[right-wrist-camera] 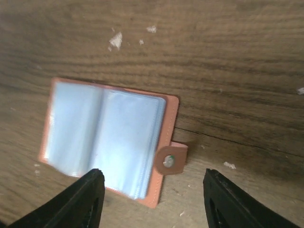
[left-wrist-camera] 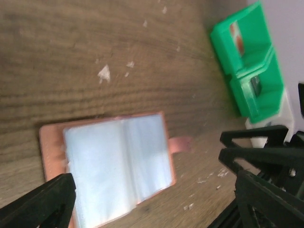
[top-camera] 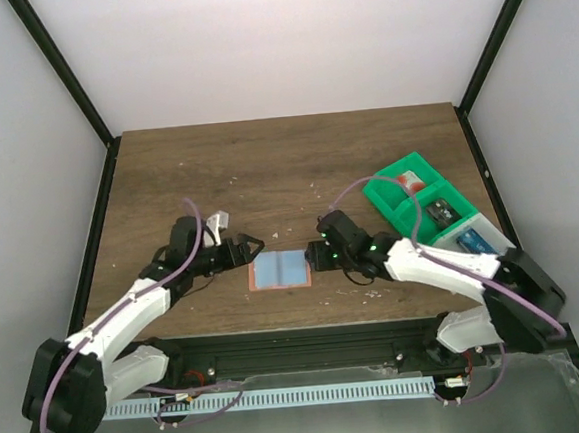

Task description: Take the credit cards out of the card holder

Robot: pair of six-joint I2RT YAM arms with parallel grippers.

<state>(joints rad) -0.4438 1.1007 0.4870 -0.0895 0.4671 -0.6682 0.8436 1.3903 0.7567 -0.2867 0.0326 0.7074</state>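
While the card holder [top-camera: 280, 270] lies spread open and flat on the wooden table [top-camera: 266, 168], near its front edge and between the two arms, both pincers stand just beside it with their jaws apart and nothing in them. The left gripper [top-camera: 244, 250] is at the holder's left edge. Its wrist view looks down between two wide-set black fingers [left-wrist-camera: 42, 202] onto the pale blue sleeves inside the tan-pink cover. The right gripper [top-camera: 318, 254] is at the holder's right edge, its fingers [right-wrist-camera: 85, 199] parted above the near side of the cover. The snap tab [right-wrist-camera: 168, 160] sticks out to the right of the cover, between them. A few white specks [right-wrist-camera: 115, 40] dot the wood beyond the holder. Well to the right sits a green tray [top-camera: 384, 201] set at an angle. It holds a red and white card [top-camera: 410, 181] in its far compartment, a dark card [top-camera: 441, 209] in the middle one and a blue card [top-camera: 475, 239] in the near one. The right arm's white forearm [top-camera: 444, 269] stretches along the table between the holder and the tray's near end. In the left wrist view, black parts at the right edge cover the lower end of the tray.
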